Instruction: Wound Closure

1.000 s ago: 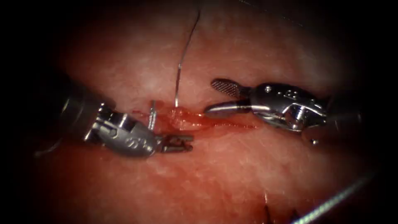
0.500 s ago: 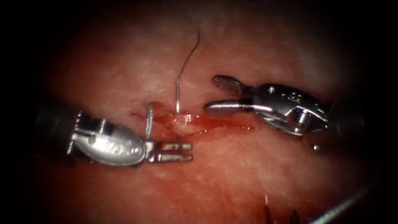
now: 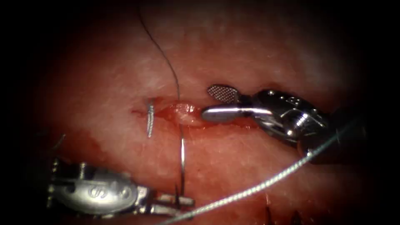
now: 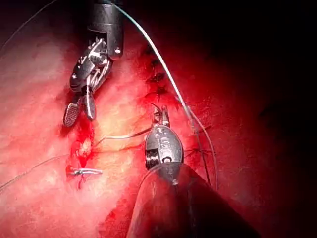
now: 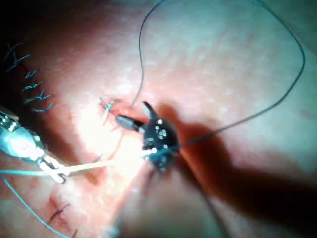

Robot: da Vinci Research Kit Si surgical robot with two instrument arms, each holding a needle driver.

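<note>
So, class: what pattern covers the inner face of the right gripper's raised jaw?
A fine cross-hatched grid, clearest in the endoscope view.

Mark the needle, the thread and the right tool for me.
needle (image 3: 182, 154), endoscope view: mid-shaft, below the cut.
thread (image 3: 164, 58), endoscope view: dark strand running up from the cut.
right tool (image 3: 214, 103), endoscope view: between the tips of its open jaws.

Needle (image 3: 182, 160) tip hidden in left pincer (image 3: 177, 204); thread (image 3: 160, 46) cut off by edge.
</note>
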